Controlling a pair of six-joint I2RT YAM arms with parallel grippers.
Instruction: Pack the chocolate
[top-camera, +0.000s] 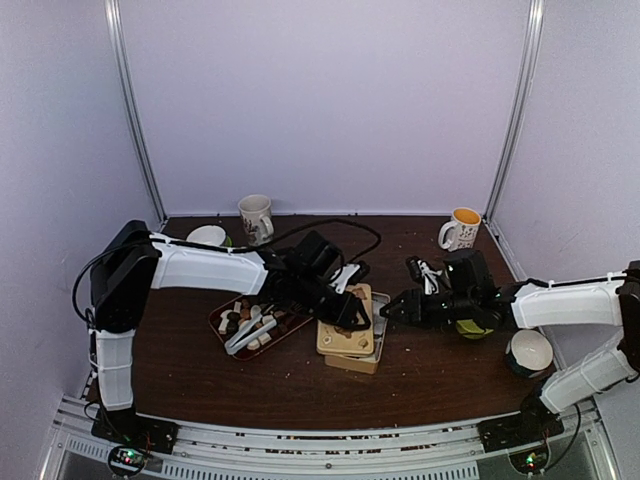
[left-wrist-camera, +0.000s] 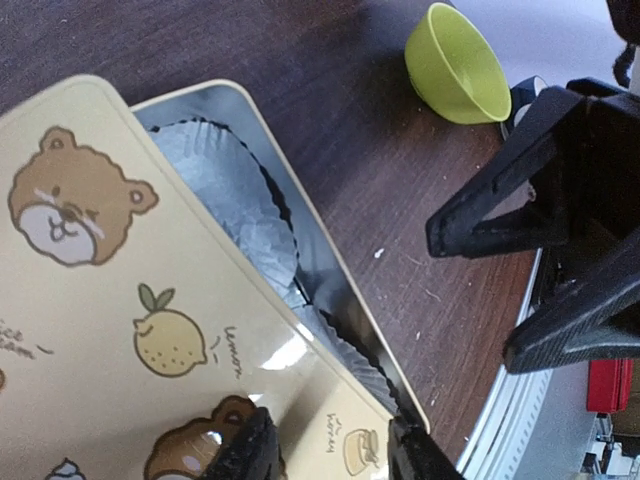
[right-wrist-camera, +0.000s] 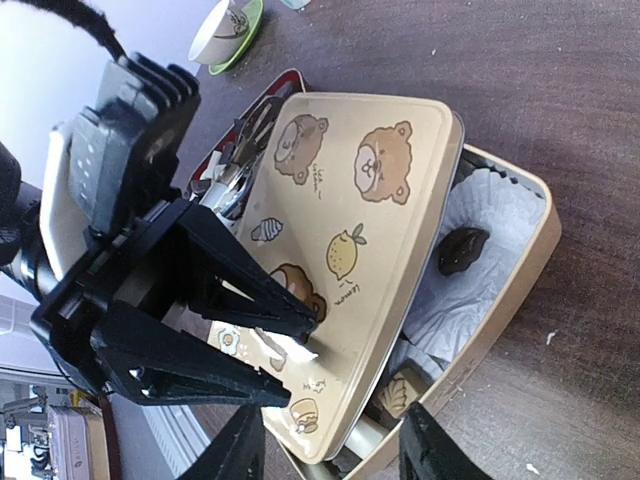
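Observation:
A beige tin (top-camera: 352, 362) stands mid-table, its bear-printed lid (right-wrist-camera: 360, 200) lying askew on it. White paper cups show in the uncovered part, with a brown chocolate (right-wrist-camera: 463, 250) and a shell-shaped piece (right-wrist-camera: 400, 395). More chocolate (top-camera: 240, 312) lies with silver tongs (top-camera: 250, 335) in the red tray (top-camera: 222, 318) on the left. My left gripper (left-wrist-camera: 330, 455) is open, its fingertips (right-wrist-camera: 310, 318) down on the lid near its corner. My right gripper (right-wrist-camera: 335, 450) is open at the tin's right side, with nothing held.
A green bowl (left-wrist-camera: 455, 65) sits under the right arm, and a white bowl (top-camera: 530, 350) stands near the right edge. Two mugs (top-camera: 256, 215) (top-camera: 462, 228) stand at the back. A cup on a green saucer (right-wrist-camera: 225, 30) is at the back left.

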